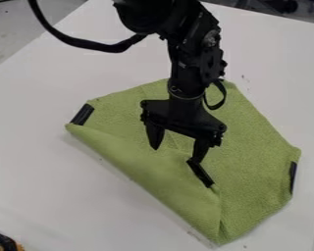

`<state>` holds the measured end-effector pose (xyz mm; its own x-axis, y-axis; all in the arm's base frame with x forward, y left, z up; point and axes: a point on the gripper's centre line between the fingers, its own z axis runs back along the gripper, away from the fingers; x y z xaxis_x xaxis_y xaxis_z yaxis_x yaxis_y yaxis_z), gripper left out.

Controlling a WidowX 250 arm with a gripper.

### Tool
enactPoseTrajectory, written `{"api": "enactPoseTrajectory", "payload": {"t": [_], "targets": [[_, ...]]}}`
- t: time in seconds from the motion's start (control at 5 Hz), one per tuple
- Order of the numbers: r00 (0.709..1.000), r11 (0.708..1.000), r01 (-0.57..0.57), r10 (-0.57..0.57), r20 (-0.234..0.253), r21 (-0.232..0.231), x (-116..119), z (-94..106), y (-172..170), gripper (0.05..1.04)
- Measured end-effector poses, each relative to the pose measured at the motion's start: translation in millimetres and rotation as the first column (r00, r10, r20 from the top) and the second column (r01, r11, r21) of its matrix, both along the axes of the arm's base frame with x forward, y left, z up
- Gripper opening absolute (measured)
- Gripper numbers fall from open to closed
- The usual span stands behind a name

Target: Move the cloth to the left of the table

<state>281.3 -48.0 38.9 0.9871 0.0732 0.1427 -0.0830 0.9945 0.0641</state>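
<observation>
Camera view: my gripper (176, 155), fingers apart, above the partly folded cloth (258, 147), which lies towards the right edge of the table (28, 162). Step, as judged: grasping; next I must close on fabric, then shift it left.

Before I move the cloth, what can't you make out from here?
All in the camera view:
Underneath the cloth's folded flap: covered by it.
Cloth behind the hand: blocked by it.
Black-and-orange object: cut off at the bottom-left corner.
Arm's upper end: cut off by the top edge.
</observation>
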Motion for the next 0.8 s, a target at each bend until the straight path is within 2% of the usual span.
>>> {"api": "enactPoseTrajectory", "payload": {"t": [0.2, 0.4, 0.8], "targets": [[1.0, 1.0, -0.005, 0.005, -0.022, 0.005, -1.9, -6.8, 0.6, 1.0], [1.0, 1.0, -0.004, 0.004, -0.004, 0.02, 2.6, -11.1, -12.2, 1.0], [1.0, 1.0, -0.01, 0.01, 0.007, 0.007, 21.1, -12.3, -34.9, 1.0]]}}
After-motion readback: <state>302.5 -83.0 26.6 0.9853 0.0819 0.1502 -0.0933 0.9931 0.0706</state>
